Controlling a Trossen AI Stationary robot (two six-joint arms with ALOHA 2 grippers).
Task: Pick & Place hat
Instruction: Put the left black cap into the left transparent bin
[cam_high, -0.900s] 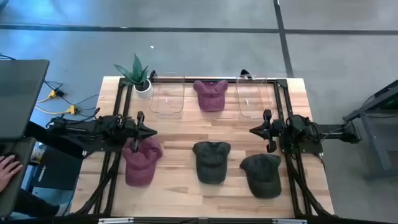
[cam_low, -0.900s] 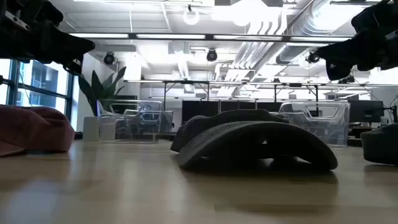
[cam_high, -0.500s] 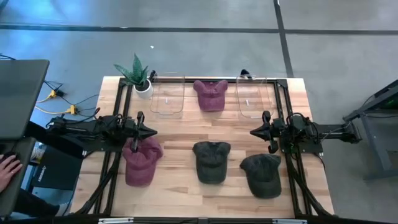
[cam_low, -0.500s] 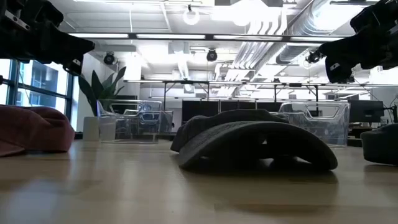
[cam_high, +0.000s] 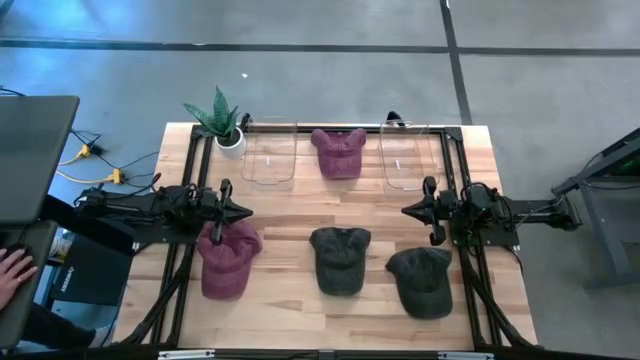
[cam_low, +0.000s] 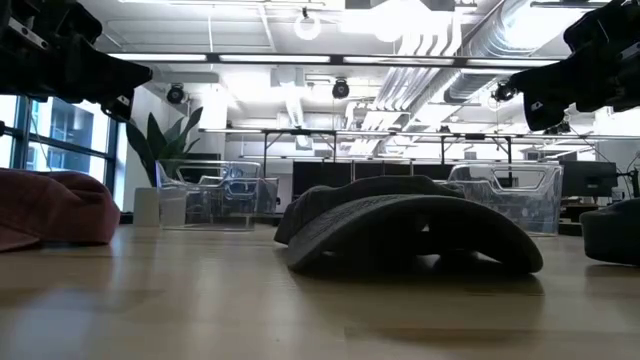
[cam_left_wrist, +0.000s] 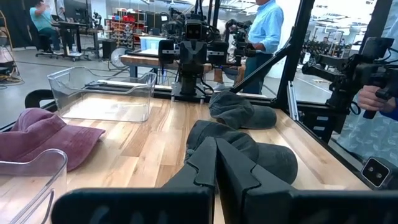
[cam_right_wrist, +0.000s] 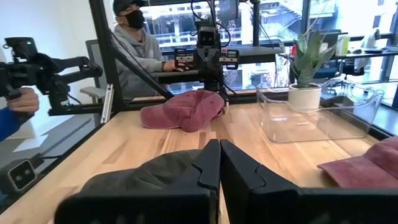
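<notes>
Left claw (cam_high: 243, 213) and right claw (cam_high: 407, 211) hover closed, empty.

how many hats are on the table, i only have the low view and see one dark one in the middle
Observer: Four. The high view shows a maroon hat at front left, the dark middle hat you see, another dark hat at front right, and a second maroon hat at the back.
Operator: where's that back one sitting
Observer: On the wood between two clear bins, not inside either.
Operator: are the arms holding anything
Observer: No. The left gripper hangs above the front maroon hat's back edge, the right gripper over bare wood; both have fingers shut and empty.
</notes>
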